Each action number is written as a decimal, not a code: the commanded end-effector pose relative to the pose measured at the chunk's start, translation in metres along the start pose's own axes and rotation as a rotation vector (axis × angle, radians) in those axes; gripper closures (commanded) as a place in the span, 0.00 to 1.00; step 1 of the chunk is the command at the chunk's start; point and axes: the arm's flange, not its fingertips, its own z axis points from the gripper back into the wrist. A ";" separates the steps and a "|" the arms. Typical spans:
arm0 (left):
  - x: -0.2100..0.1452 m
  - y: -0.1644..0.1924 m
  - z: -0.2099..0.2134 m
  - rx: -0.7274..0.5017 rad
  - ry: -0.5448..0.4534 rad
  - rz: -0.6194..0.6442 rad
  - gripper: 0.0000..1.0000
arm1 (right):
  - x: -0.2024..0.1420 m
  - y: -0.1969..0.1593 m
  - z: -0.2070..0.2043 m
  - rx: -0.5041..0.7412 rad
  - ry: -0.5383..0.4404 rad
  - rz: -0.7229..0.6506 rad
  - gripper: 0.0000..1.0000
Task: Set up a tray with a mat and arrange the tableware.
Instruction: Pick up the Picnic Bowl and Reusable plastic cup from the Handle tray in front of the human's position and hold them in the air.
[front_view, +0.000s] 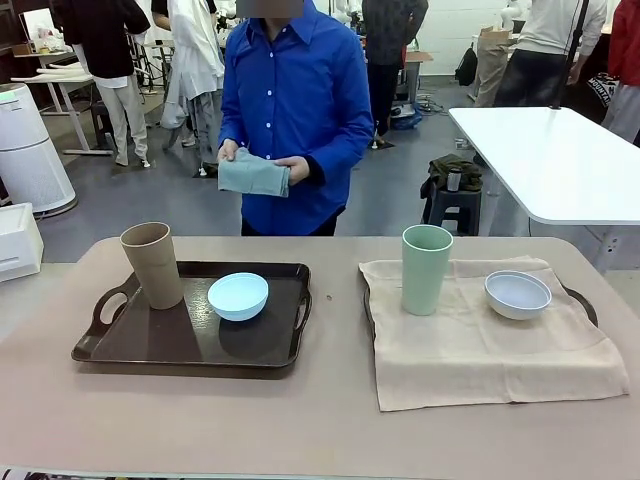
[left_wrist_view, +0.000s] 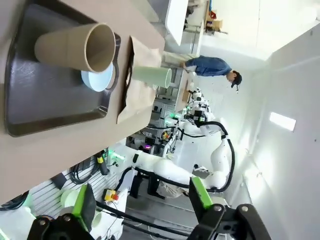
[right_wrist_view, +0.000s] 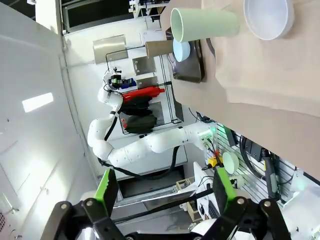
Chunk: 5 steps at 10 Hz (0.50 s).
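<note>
A dark brown tray (front_view: 180, 345) sits at the table's left, carrying a tan tumbler (front_view: 152, 265) and a light blue bowl (front_view: 238, 296). To the right a beige mat (front_view: 480, 360) covers a second tray whose handle (front_view: 585, 302) peeks out; on the mat stand a pale green tumbler (front_view: 426, 270) and a white bowl (front_view: 517, 294). Across the table a person holds a folded grey-green cloth (front_view: 252, 174) in both hands. My left gripper (left_wrist_view: 140, 197) is open, off the table's edge, far from the brown tray (left_wrist_view: 45, 100). My right gripper (right_wrist_view: 165, 186) is open too, well back from the mat (right_wrist_view: 260, 75).
The tan tabletop (front_view: 330, 430) has bare room in front of both trays. A white table (front_view: 560, 160) and a stool (front_view: 455, 195) stand behind at the right, and a white appliance (front_view: 25, 150) stands at the far left. Other people stand in the background.
</note>
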 end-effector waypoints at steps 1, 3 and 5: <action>0.001 -0.018 -0.017 0.059 -0.040 -0.040 0.00 | 0.000 0.004 -0.006 -0.058 -0.049 -0.006 0.00; 0.000 -0.022 -0.026 0.139 -0.060 -0.057 0.00 | -0.002 0.013 -0.008 -0.119 -0.144 -0.022 0.00; 0.000 -0.024 -0.034 0.176 -0.057 -0.062 0.00 | -0.001 0.015 -0.010 -0.126 -0.216 -0.062 0.00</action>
